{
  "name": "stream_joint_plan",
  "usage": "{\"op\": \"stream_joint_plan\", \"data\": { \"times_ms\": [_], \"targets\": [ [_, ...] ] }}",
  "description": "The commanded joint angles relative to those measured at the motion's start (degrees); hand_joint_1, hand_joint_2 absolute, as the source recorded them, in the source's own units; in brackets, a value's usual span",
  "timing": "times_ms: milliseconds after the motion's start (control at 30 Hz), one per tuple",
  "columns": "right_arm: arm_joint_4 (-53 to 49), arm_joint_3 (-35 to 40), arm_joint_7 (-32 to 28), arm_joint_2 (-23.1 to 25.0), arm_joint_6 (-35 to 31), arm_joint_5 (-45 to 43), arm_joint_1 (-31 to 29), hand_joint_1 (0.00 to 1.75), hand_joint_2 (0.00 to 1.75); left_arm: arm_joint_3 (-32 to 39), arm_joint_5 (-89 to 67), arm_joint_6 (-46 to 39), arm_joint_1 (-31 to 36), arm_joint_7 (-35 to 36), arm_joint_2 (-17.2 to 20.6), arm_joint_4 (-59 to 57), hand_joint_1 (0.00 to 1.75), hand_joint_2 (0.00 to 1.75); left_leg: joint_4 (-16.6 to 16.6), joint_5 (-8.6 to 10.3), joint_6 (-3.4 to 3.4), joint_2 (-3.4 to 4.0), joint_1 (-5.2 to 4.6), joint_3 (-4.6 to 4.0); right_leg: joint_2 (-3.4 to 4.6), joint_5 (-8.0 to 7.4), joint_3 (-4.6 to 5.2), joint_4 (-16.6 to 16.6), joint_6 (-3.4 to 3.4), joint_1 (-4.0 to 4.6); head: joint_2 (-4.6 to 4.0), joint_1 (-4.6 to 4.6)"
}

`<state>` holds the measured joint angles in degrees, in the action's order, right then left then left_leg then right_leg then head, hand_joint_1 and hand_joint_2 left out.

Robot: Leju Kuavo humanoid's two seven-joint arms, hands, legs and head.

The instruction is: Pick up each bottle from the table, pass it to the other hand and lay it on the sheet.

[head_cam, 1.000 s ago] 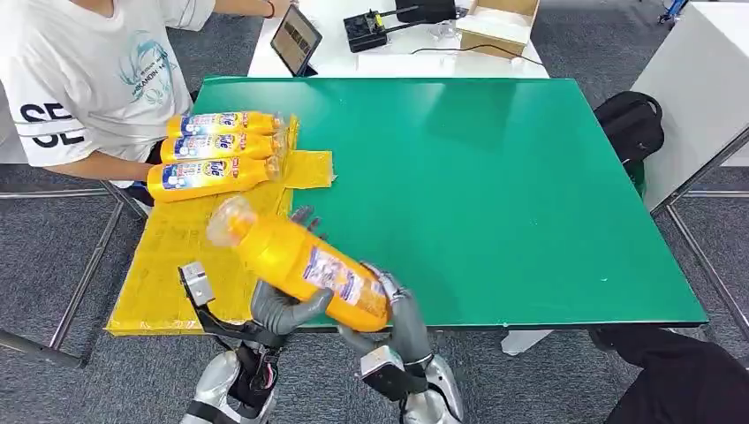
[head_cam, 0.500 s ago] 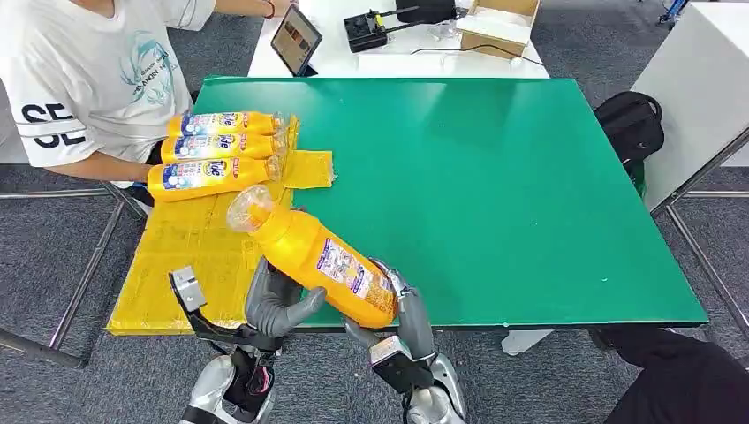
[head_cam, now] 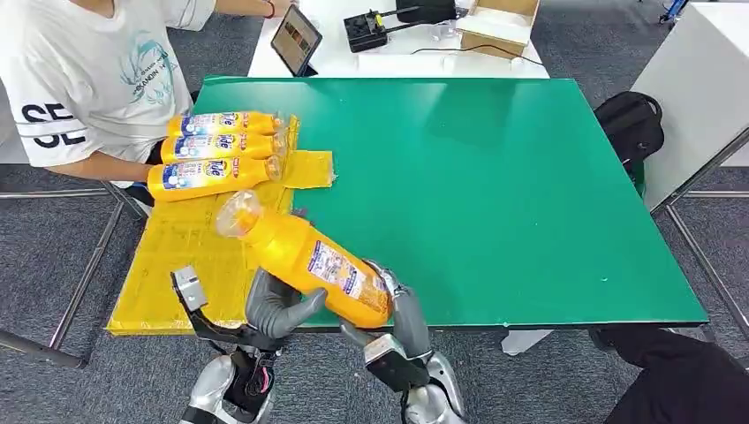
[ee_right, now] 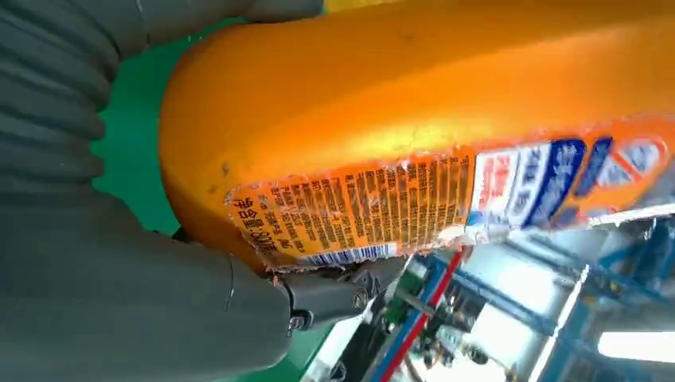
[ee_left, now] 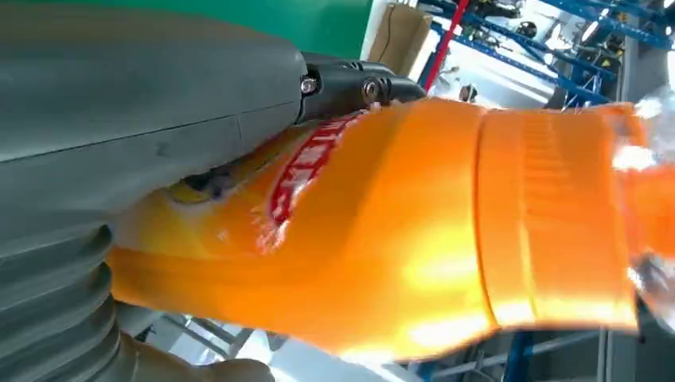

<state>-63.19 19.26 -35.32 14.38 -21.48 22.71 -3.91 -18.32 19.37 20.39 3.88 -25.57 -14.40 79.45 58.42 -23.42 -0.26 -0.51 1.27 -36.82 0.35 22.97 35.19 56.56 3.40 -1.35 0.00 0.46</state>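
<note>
Both robot hands grasp one bottle (head_cam: 305, 259) above the surface's (head_cam: 495, 194) near edge: the left robot hand (head_cam: 276, 305) around its middle, the right robot hand (head_cam: 397, 311) at its base. Its long axis runs far-left, cap toward the sheet (head_cam: 181, 256), which lies left, nearer the left robot hand.

Head view: from high on the body, facing forward and down across the green bench (head_cam: 495, 194), near edge at the bottom, far edge at the top. Left wrist view: pressed close behind the left hand (ee_left: 119, 159), turned on its side. Right wrist view: equally close behind the right hand (ee_right: 95, 263). Shared by all three: the held orange bottle (head_cam: 309, 265).
</note>
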Motion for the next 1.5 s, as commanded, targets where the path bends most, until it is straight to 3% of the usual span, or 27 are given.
{"op": "stream_joint_plan", "data": {
  "times_ms": [33,667,700,733,767,1233,1500],
  "targets": [
    [11.9,6.2,1.1,-0.1,0.7,4.1,-4.0,1.75,1.75,-2.3,-1.1,1.1,4.2,0.4,1.1,-6.7,0.00,1.75,-0.1,-0.09,0.07,0.00,0.01,0.36,-0.07,0.09,-0.36,-0.1,-0.16,0.05,0.00,0.00],
    [18.2,9.3,2.1,0.2,3.5,5.6,-4.9,1.75,1.75,-2.3,-1.0,0.8,4.4,0.6,0.9,-8.4,0.00,1.75,0.0,-0.05,0.05,-0.04,0.00,0.20,-0.11,0.08,-0.18,-0.1,-0.11,0.03,0.00,-0.02],
    [18.2,9.3,2.1,0.2,3.5,5.4,-4.9,1.75,1.75,-2.3,-1.3,0.5,4.4,0.6,0.9,-8.4,0.12,1.75,-0.1,-0.12,0.08,-0.04,0.03,0.35,-0.13,0.13,-0.34,-0.1,-0.17,0.07,0.00,0.00],
    [18.2,9.2,2.1,0.3,3.5,5.3,-4.8,1.75,1.75,-2.1,-1.3,0.4,4.4,0.6,0.8,-8.6,1.12,1.75,-0.1,-0.10,0.07,-0.05,0.02,0.32,-0.13,0.12,-0.31,-0.1,-0.15,0.05,0.00,0.00],
    [18.4,9.2,2.2,0.4,3.7,5.2,-4.8,1.75,1.75,-1.7,-1.0,0.2,4.4,0.6,0.6,-8.8,1.75,1.75,0.0,-0.04,0.04,-0.06,0.02,0.17,-0.12,0.07,-0.16,-0.1,-0.10,0.04,0.00,0.00],
    [18.1,8.3,1.8,0.1,3.2,4.1,-4.9,1.75,1.75,-1.2,-0.7,-0.3,4.2,0.2,0.7,-7.2,1.75,1.75,0.0,-0.08,0.06,-0.07,0.03,0.24,-0.15,0.11,-0.24,-0.1,-0.14,0.06,0.00,0.00],
    [16.5,8.0,1.2,0.3,1.3,3.6,-3.6,1.75,1.75,-1.5,-6.5,-5.7,3.7,-1.8,0.9,-6.0,1.75,1.75,0.0,-0.08,0.05,-0.08,0.02,0.22,-0.16,0.12,-0.21,0.0,-0.14,0.05,0.00,0.00]
  ]
}}
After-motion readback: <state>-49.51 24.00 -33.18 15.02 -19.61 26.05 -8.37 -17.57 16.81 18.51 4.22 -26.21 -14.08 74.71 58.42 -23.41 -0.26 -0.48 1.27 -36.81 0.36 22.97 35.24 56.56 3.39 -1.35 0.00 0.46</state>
